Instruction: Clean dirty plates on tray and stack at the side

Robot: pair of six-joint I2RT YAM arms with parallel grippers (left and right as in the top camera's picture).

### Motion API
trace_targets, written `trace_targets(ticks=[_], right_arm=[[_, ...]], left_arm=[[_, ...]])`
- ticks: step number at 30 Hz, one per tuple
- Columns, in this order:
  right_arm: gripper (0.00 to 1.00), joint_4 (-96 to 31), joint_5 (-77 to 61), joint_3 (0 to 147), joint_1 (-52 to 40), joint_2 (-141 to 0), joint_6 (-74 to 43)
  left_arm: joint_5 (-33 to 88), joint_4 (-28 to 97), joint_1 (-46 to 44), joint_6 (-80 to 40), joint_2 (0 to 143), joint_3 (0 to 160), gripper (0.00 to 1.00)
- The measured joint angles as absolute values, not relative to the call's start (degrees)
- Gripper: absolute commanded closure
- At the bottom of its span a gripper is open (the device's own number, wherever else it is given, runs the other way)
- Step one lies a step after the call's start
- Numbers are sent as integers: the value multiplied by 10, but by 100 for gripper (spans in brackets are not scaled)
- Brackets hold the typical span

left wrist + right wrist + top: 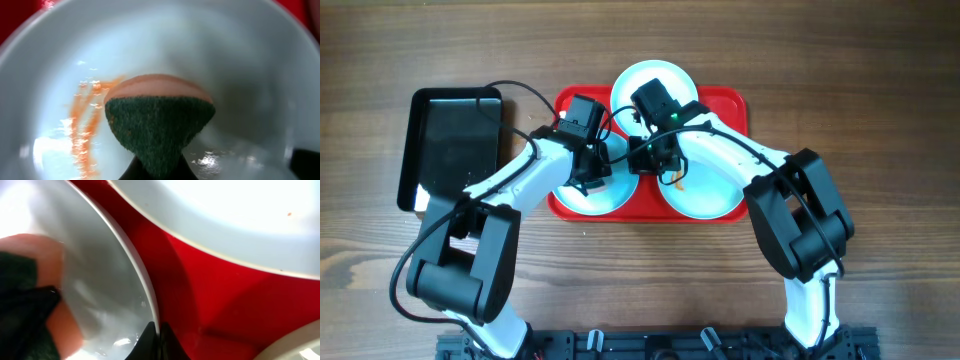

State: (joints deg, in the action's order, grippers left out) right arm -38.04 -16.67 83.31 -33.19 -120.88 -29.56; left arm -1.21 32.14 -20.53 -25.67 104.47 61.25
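Note:
Three pale plates lie on the red tray (pixel 732 105): a left plate (pixel 605 200), a far plate (pixel 650 78) and a right plate (pixel 710 190) with an orange smear. My left gripper (pixel 590 165) is shut on a sponge (pixel 159 125), green with an orange back, pressed into the left plate (pixel 240 60) beside orange smears (pixel 82 120). My right gripper (pixel 159 341) is shut on the right rim of that same plate (pixel 100 270), one finger inside and one outside. The sponge also shows in the right wrist view (pixel 25 300). The far plate (pixel 225 220) lies beyond.
A glossy black tray (pixel 455 140) lies on the wooden table to the left of the red tray. Both arms cross over the middle of the red tray, cables trailing above it.

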Motion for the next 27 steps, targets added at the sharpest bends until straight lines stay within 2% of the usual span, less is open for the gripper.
trace_targets(ticks=[4,15,21,27], right_arm=[[96,-381,-164,833,-332,-1209,-296],[96,-381,-162,833,-332,-1209,-296],[96,-381,-160,834,-332,-1209,-296],[96,-382,-160,834,-332,-1209,-296]], left_arm=[[-71,333,-206,-254,1047,612,96],[-106,341,-175,-237,1029,604,96],[41,319,-176,-234,928,602,96],[123,318,-176,-235,1007,602,96]])
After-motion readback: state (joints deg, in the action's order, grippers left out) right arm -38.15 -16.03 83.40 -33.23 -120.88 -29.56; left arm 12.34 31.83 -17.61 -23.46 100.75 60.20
